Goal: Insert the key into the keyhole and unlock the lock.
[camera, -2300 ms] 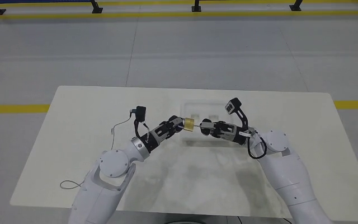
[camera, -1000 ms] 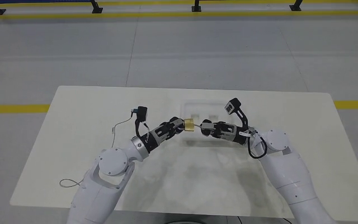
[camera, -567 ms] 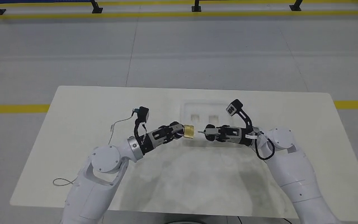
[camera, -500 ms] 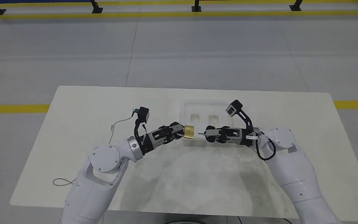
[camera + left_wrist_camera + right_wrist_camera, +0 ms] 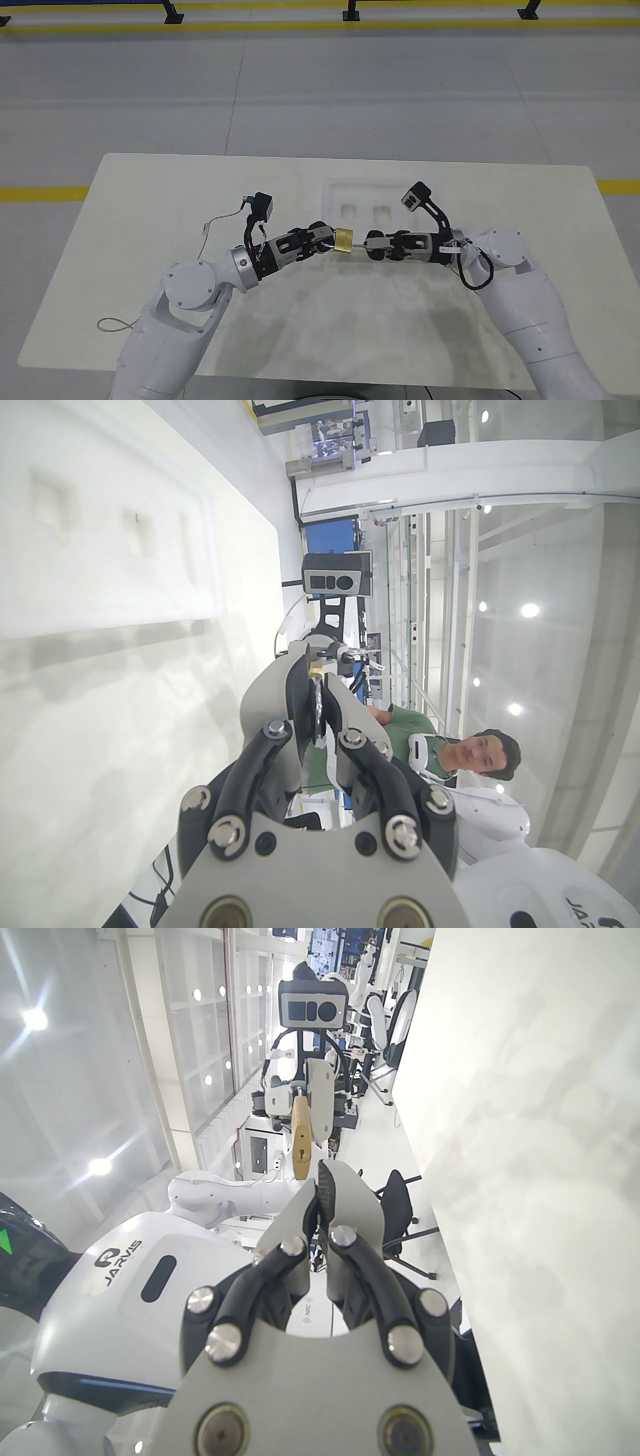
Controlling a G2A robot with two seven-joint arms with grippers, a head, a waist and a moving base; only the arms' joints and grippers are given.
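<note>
A brass padlock [image 5: 343,240] hangs above the table's middle, with my left gripper [image 5: 326,238] shut on its shackle [image 5: 317,711]. From the other side, my right gripper [image 5: 373,243] is shut on a small key [image 5: 358,243], whose tip points at the padlock's end face. In the right wrist view the padlock [image 5: 301,1138] stands just beyond my right gripper [image 5: 320,1178], keyhole end toward it; the key is mostly hidden between the pads. Whether the tip sits in the keyhole I cannot tell. In the left wrist view my left gripper [image 5: 316,667] covers most of the lock body.
A white foam tray [image 5: 365,195] with small recesses lies on the table [image 5: 140,230] just behind the grippers, also seen as the tray [image 5: 125,550] in the left wrist view. A thin white cable [image 5: 206,234] trails by the left arm. Bare tabletop lies on both sides.
Both grippers dropped slightly toward the table's near side. The lock and key drew apart about half a second ago, and the gap has closed again.
</note>
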